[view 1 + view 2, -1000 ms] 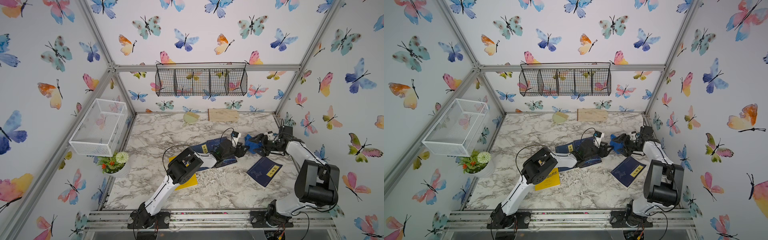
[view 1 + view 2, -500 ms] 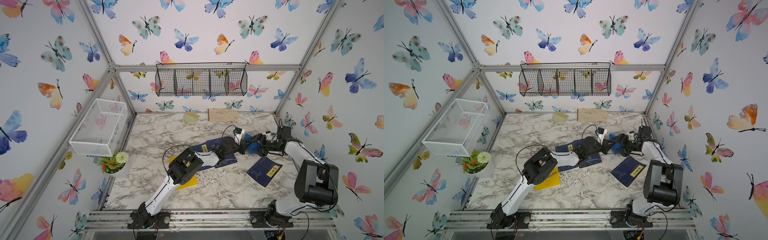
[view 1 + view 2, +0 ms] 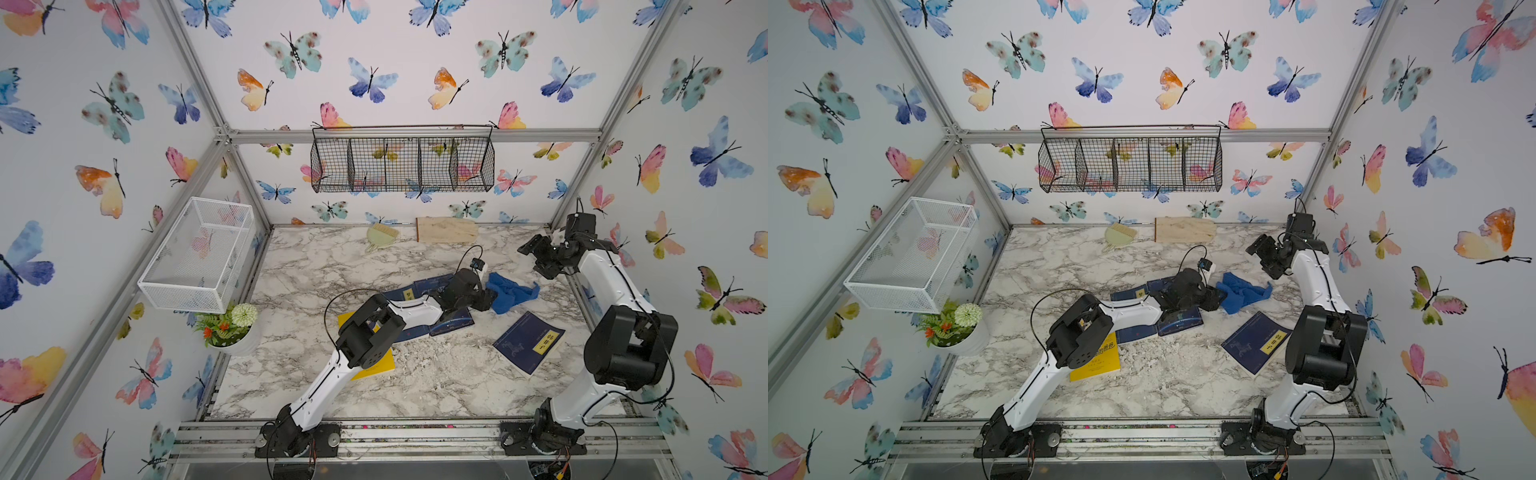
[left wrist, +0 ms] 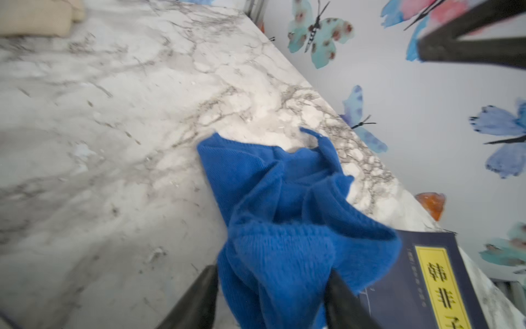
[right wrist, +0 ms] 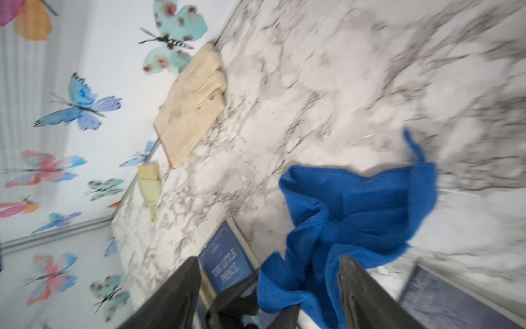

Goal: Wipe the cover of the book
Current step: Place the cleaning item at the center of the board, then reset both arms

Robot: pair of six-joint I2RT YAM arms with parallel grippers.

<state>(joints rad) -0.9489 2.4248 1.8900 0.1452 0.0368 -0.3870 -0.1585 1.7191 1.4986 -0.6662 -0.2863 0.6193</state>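
Observation:
A crumpled blue cloth [image 3: 512, 292] [image 3: 1244, 292] lies on the marble table [image 3: 332, 266], right of centre. My left gripper [image 3: 487, 297] [image 3: 1218, 297] reaches over a dark blue book [image 3: 451, 325] to the cloth's near end. Seen from the left wrist, its jaws stand open [image 4: 273, 296] with the cloth [image 4: 284, 216] bunched between the fingers. A second dark blue book with a yellow label [image 3: 528, 343] [image 4: 427, 284] lies just in front of the cloth. My right gripper [image 3: 537, 258] [image 5: 267, 293] hangs open and empty above the back right, looking down on the cloth [image 5: 355, 208].
A yellow book [image 3: 376, 365] lies under the left arm's elbow. At the back edge are a beige glove [image 3: 446, 229] and a green brush [image 3: 380, 236]. A black wire basket [image 3: 403, 160] hangs on the back wall; a white mesh basket [image 3: 199, 253] and a flower pot [image 3: 232, 328] stand left.
The right gripper, which was at the cloth beside the left gripper, has lifted away toward the back right corner without it. The cloth now lies on the table at the left gripper's tips.

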